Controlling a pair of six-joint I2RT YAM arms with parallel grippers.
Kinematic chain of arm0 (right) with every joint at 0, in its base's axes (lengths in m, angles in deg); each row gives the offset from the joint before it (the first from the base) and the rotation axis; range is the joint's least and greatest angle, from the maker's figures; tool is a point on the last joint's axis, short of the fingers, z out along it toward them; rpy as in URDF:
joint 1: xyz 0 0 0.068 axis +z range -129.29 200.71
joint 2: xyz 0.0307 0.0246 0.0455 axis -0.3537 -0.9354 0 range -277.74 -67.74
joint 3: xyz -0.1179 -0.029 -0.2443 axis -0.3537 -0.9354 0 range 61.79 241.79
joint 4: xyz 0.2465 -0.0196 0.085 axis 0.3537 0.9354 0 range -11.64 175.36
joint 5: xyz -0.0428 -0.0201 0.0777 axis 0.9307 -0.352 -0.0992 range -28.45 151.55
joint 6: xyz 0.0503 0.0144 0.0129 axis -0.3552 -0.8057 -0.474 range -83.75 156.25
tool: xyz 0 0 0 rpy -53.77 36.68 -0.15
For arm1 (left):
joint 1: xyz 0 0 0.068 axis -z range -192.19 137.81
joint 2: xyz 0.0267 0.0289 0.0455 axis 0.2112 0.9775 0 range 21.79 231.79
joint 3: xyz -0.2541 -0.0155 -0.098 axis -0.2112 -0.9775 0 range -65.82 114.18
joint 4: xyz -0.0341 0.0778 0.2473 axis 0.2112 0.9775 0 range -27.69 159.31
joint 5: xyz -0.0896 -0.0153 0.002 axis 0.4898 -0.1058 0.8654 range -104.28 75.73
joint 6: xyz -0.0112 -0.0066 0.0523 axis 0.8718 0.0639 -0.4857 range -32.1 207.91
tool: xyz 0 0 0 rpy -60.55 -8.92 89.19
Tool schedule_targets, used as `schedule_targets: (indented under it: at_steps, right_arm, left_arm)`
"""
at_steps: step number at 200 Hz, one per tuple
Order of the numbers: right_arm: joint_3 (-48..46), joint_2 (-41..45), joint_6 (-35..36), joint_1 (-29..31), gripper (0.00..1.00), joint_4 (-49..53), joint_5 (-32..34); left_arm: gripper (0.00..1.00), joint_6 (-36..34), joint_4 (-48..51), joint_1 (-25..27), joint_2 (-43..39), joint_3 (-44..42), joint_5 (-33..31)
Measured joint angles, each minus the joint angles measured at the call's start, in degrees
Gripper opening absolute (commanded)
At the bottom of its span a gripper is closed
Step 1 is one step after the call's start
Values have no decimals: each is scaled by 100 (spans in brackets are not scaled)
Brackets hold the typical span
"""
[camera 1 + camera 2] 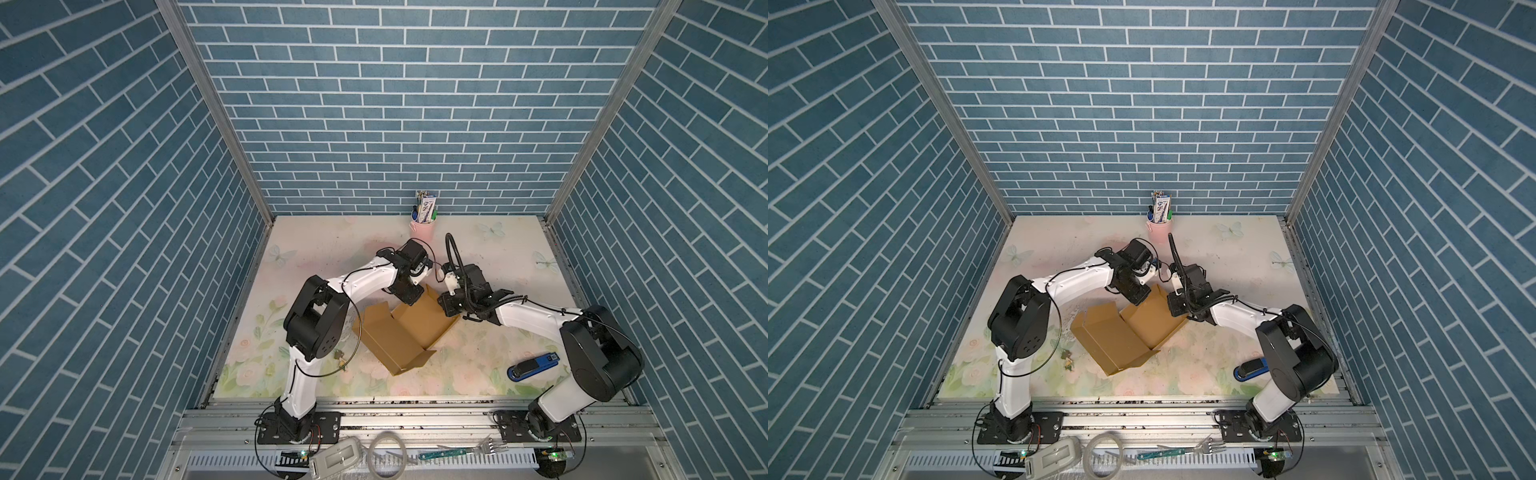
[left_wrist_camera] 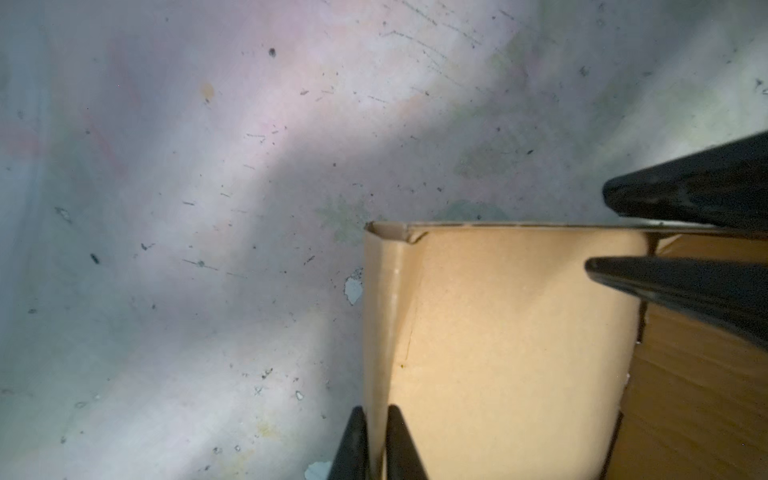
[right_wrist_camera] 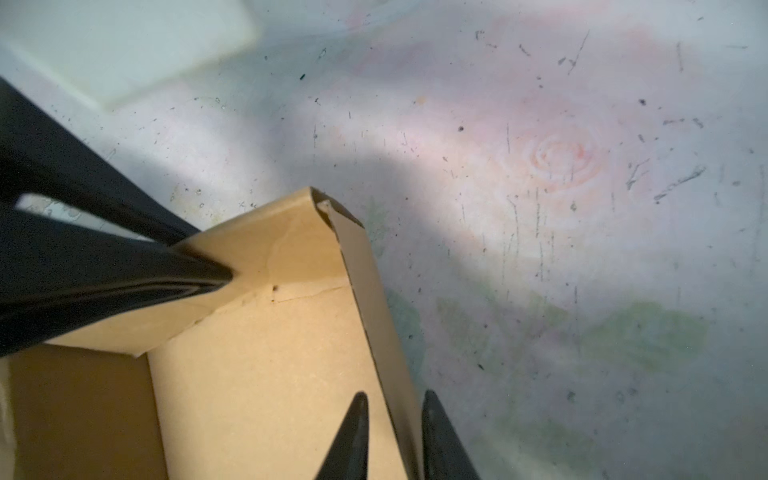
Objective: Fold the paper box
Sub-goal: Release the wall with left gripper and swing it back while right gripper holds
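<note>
Cardboard paper box (image 1: 401, 336), both claws straddling walls

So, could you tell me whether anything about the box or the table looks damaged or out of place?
Yes. The cardboard box has a creased, slightly torn flap near its far corner, seen in the right wrist view. The table is scuffed, with small chips in its printed surface. A fork lies outside the workspace on the front rail.

Both arms have glossy white link shells joined by bulky matte black joint housings. Thin black cables loop along each arm; a ribbed black hose arches over the right wrist. Black base plates carry silver screws. The left pincer (image 2: 376, 444) and right pincer (image 3: 392, 436) have tapered black fingers.
</note>
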Motion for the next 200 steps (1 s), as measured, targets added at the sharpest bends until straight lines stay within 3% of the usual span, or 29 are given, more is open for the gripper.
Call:
schedule_targets:
  at_steps: [16,53,68,102,144,200]
  right_arm:
    - [-66,0,4,7,14,-66,81]
    - [-118,-31,-20,15,5,-133,245]
    - [-118,-61,-26,17,3,-195,293]
    - [-127,-96,-142,26,2,-299,426]
    - [-201,-122,-518,26,0,-490,654]
    - [-238,-131,-1202,48,0,-560,1075]
  left_arm:
    - [39,114,31,-2,50,232,22]
    - [53,498,177,-44,55,756,90]
    - [63,656,260,-122,46,946,122]
    - [74,1126,374,-573,-310,949,120]
    - [78,1749,356,-1287,-1738,415,-17]
    - [84,2496,356,-1628,-3300,-619,-114]
